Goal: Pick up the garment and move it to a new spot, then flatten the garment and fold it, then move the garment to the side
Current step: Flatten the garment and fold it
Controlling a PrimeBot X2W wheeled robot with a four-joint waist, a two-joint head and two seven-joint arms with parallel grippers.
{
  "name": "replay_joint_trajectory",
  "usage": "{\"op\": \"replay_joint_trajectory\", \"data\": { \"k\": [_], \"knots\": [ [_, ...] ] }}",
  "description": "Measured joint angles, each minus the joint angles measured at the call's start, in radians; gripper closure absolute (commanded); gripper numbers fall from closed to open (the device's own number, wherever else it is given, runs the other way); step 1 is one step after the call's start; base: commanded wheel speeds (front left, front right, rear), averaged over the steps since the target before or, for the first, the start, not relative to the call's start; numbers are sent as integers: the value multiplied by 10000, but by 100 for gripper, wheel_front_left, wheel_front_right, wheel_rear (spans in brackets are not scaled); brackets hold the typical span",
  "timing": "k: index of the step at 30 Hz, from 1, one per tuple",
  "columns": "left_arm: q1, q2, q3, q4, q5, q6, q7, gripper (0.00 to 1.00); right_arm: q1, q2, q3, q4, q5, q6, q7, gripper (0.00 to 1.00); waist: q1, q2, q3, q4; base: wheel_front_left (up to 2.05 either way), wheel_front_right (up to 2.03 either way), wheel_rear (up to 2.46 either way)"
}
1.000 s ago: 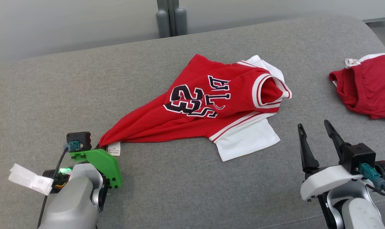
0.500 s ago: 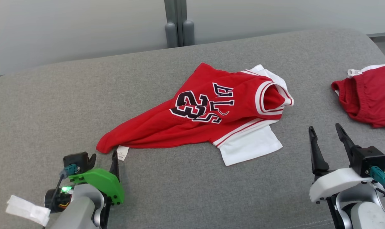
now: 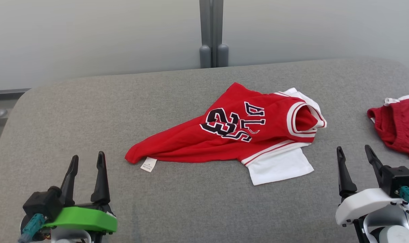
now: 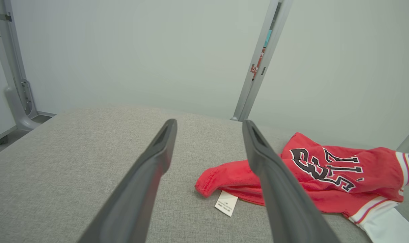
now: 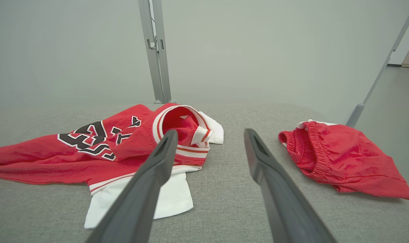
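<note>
Head view: I've got the garment (image 3: 245,135), a red jersey w/ a black-and-white 23, lying crumpled near the middle of the grey padded surface (image 3: 89,111). Its collar end is toward my right and one corner tapers to a point toward my left. A white label (image 3: 148,164) sticks out at that pointed corner, and a white sleeve (image 3: 280,167) pokes out from under the red on the near side. My left gripper (image 3: 88,155) sits lower left, jaws spread w/ nothing btwn them, clear of the jersey and nearer me than the label. My right gripper (image 3: 353,147) sits lower right, jaws likewise spread and empty, near the white sleeve but not touching it. Red shorts (image 3: 397,125) lie at the right edge, well apart from the jersey. A grey post (image 3: 211,33) stands behind the surface against a pale wall (image 3: 89,33). Left wrist view: both fingers (image 4: 147,182) are splayed over bare grey fabric. The jersey's pointed corner and label lie beyond them, partly behind the finger on that view's right. Right wrist view: the fingers are wide apart. The collar opening w/ its white-and-red trim sits behind the tip on that view's left, the shorts are off to its right, and there's bare fabric in the gap.
</note>
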Motion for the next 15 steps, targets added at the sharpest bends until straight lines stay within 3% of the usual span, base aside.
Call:
{"op": "replay_joint_trajectory", "data": {
  "k": [5, 15],
  "knots": [
    [714, -408, 518, -729, 775, -456, -15, 0, 58, -17, 96, 253, 17, 2, -27, 0, 0, 0, -190, 288, 0, 0, 0],
    [1034, -616, 579, -420, 1064, -941, -15, 0, 142, -25, 280, 579, 155, 0, -165, 0, 0, 0, -375, 355, 0, 0, 0]
  ]
}}
